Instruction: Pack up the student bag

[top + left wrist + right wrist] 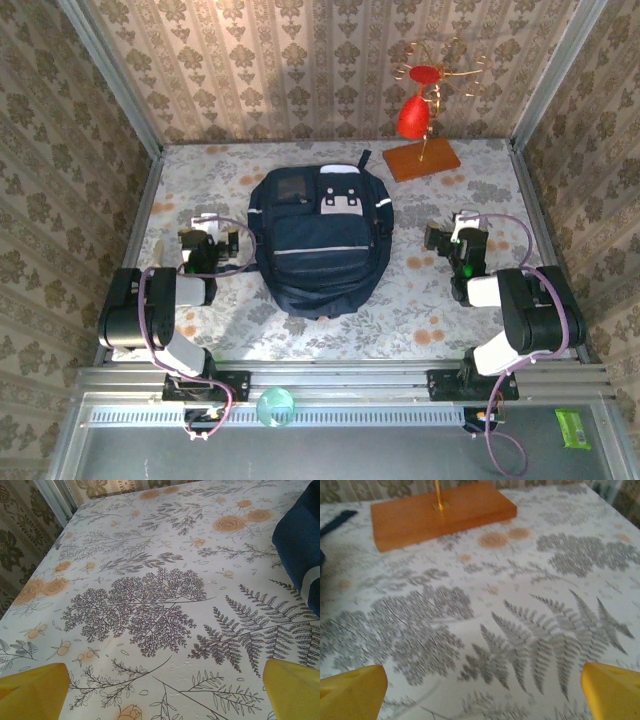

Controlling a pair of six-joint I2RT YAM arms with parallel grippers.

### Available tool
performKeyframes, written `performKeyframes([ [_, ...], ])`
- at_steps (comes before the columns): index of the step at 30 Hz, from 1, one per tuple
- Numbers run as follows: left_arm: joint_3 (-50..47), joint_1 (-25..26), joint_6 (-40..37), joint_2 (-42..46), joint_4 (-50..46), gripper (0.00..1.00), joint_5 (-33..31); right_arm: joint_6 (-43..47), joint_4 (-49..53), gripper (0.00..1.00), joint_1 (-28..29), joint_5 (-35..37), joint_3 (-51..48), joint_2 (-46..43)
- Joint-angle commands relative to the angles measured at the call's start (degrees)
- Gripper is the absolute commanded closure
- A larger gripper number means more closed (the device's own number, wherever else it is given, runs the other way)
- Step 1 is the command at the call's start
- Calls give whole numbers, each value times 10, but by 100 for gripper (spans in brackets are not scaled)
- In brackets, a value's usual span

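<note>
The bag [318, 245] lies flat in the middle of the table [420, 310], between the two arms. The left gripper [205, 243] sits just beside the bag, jaws wide and holding nothing. The right gripper [462, 248] is a bit further off, jaws wide and empty too. From above I can't tell if the zip is open. The bag is soft, so a pull on one side may just drag it along. The tall stand [422, 158] at the back could tip if the right arm bumps it.

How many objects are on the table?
3: the student bag at centre, a red ornament on a wooden base at the far right, and a small beige object by the left arm. The bag may hide others.
</note>
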State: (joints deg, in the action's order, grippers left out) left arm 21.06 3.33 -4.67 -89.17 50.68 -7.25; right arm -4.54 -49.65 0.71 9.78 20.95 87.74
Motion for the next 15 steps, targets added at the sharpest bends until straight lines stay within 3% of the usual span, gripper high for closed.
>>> performKeyframes([
  [1, 11, -3, 10, 4, 19, 0, 8, 14, 5, 0, 8, -9, 21, -4],
  [15, 11, -3, 9, 4, 19, 0, 9, 16, 3, 0, 10, -8, 21, -2],
])
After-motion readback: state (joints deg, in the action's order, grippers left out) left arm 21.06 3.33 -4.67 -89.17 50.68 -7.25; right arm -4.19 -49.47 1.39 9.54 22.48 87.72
